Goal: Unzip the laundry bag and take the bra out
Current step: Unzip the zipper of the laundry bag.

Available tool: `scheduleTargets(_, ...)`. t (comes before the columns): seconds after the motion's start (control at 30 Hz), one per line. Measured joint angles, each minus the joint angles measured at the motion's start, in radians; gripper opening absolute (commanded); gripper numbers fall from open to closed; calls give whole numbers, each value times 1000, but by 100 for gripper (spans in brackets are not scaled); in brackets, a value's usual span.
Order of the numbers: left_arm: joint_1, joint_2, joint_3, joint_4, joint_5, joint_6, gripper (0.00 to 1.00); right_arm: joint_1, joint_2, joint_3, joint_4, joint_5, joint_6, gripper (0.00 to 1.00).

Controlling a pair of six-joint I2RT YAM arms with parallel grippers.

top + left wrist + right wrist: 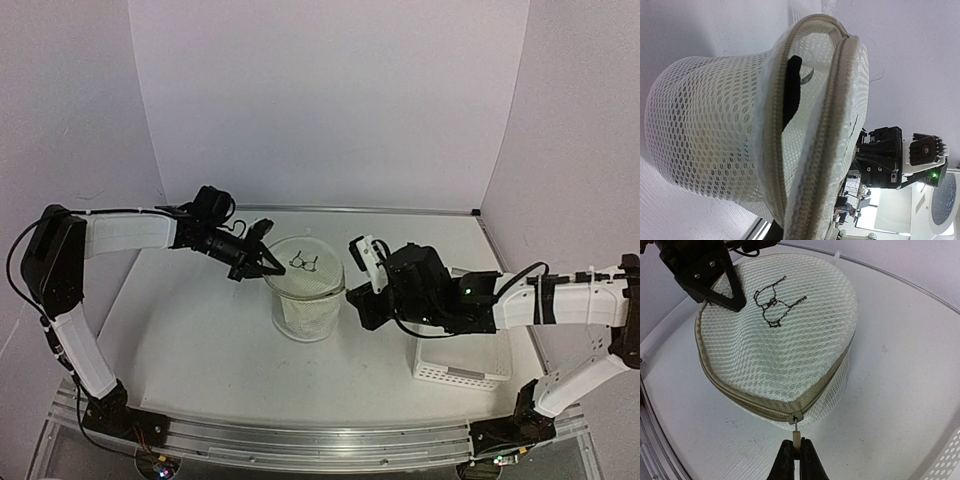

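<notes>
The laundry bag (305,290), a round white mesh pouch with a small black bra outline (772,307) on its top face, stands mid-table. My left gripper (268,265) is shut on its far-left rim, and its fingertips (735,304) press the lid edge. My right gripper (797,450) is shut on the white zipper pull (797,439), just below the slider (795,417) at the bag's right edge. In the left wrist view the beige zipper (772,150) gapes apart. A dark piece (790,95) shows inside the gap, and I cannot tell whether it is the bra.
A white perforated plastic basket (460,365) lies under my right arm, and its corner (947,462) shows at the right wrist view's lower right. The table's raised rim (900,277) runs straight behind the bag. White walls close in the back and sides.
</notes>
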Motion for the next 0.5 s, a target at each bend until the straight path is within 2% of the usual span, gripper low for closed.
scheduleTargets(0.23,48,79,153,-107,-11,77,22,76,16,48,-40,10,67,0)
scheduleTargets(0.3,73,89,176,-125,-27,89,30,96,37,60,-41,12,98,0)
scheduleTargets(0.5,135,104,220,-176,-92,116,44,137,140,86,-38,26,208,0)
